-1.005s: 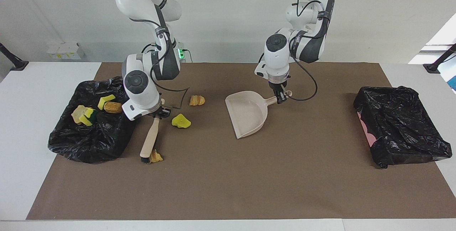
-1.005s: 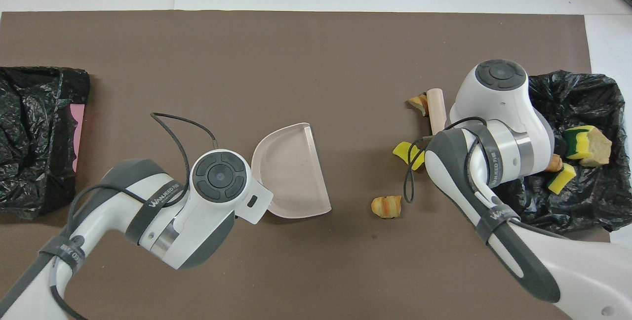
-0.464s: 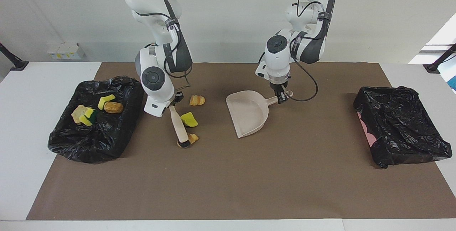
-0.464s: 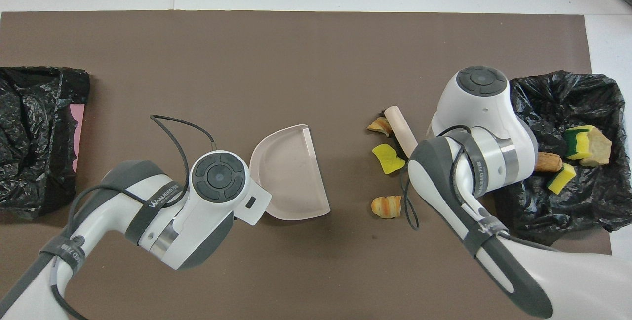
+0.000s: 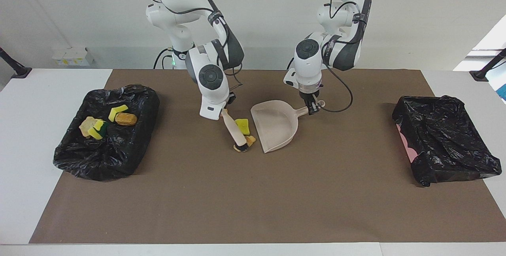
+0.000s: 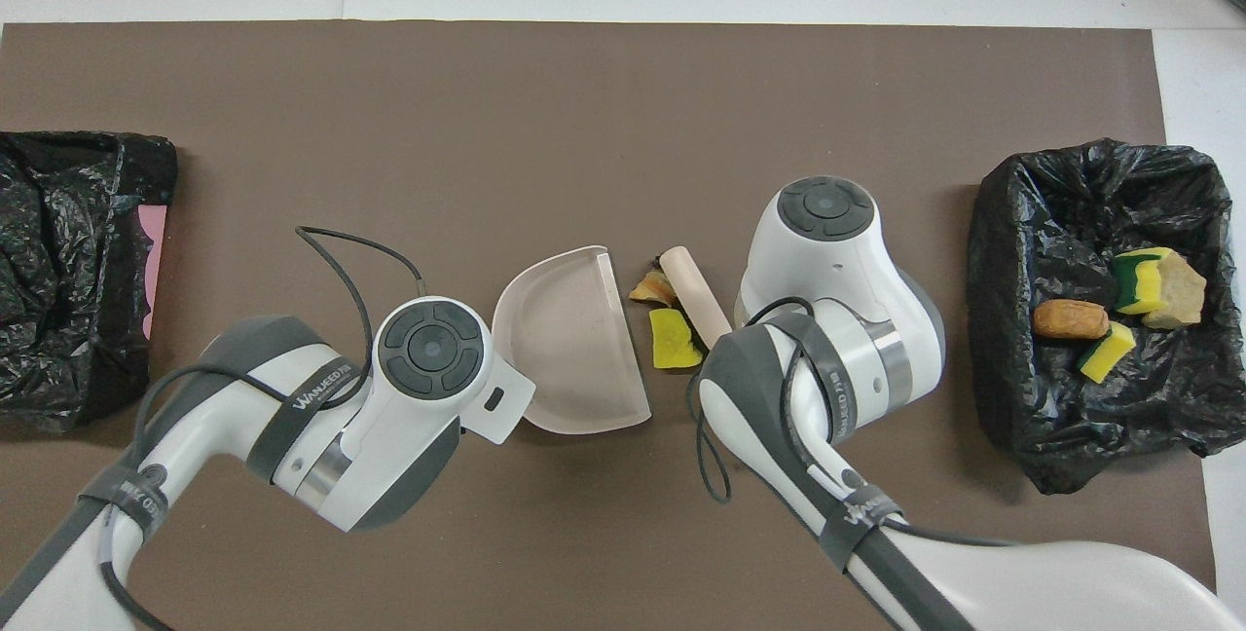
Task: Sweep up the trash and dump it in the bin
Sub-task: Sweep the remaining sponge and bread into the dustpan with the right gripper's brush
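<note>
The right gripper (image 5: 226, 108) is pinching the top of the brush (image 5: 234, 128), which is slanting down to its dark bristle head on the brown mat (image 5: 253, 192). Just beside the brush, between it and the open mouth of the dustpan (image 5: 275, 125), two bits of trash are lying: a bright yellow sponge piece (image 5: 242, 126), flat and roughly square, and a smaller tan-orange, bread-like chunk (image 5: 250, 140) touching the bristles. In the overhead view the sponge piece (image 6: 672, 341) is sitting just off the dustpan's (image 6: 569, 344) straight lip, with the chunk (image 6: 654, 288) farther from the robots and against the brush (image 6: 696, 285). The left gripper (image 5: 312, 107) is clamped on the dustpan's handle, and the pan is lying flat on the mat with its mouth turned toward the right arm's end of the table. At that end a black-lined bin (image 5: 106, 145) is holding four more pieces: a yellow sponge (image 5: 118, 110), a brown bread-like lump (image 5: 126, 119), a yellow sponge with a dark green layer (image 5: 99, 129) and a pale, stone-like chunk (image 5: 85, 125) touching it. A second black-bagged bin (image 5: 444, 137), showing a pink edge, is sitting at the left arm's end.
</note>
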Controlling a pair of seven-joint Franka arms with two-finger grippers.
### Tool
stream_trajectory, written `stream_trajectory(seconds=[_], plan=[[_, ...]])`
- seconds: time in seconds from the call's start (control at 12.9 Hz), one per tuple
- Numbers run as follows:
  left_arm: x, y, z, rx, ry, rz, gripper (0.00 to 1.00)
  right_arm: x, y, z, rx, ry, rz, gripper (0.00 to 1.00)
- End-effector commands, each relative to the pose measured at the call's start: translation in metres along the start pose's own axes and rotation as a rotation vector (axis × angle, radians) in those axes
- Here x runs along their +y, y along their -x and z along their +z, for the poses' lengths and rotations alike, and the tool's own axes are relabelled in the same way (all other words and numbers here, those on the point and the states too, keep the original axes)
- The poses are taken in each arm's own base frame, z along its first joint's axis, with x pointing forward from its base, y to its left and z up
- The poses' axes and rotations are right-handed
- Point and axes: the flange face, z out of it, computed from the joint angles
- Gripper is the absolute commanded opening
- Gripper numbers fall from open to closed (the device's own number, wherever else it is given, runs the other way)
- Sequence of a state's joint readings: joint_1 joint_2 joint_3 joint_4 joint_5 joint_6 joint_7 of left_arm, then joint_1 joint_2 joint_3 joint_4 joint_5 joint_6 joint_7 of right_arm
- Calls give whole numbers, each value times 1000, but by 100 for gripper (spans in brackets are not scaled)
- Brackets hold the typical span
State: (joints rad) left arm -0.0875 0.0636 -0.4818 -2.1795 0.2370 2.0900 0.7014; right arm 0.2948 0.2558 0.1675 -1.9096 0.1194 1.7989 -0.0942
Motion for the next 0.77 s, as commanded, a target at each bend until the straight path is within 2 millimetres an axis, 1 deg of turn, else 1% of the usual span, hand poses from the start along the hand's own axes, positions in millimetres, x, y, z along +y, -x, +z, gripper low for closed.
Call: stream_trajectory(seconds=[0.0,0.15,0.31,0.39,0.46,0.54,0.7], plan=[[7,8,1,-4,-2,-6,0,-38,21,6,3,-91,-8,0],[7,10,2,-6,0,-7,0,-62,19,-1,5,-188,-11,0],[8,10,2,-5,-3,-8,0,-66,20,-8,14,-217,-3,0],[8,10,2,-7,-2,-8,0,-63,25,-16,11,-219,1,0],[9,10,2,-7,-3,-4,0,-55,31,-30,28,-223,15,0],[9,10,3,-8,-3,-3,0,-39,39,-42,26,-232,46,0],[10,10,3,-6,-4,-1,0,-18,57,-56,3,-218,95,0]])
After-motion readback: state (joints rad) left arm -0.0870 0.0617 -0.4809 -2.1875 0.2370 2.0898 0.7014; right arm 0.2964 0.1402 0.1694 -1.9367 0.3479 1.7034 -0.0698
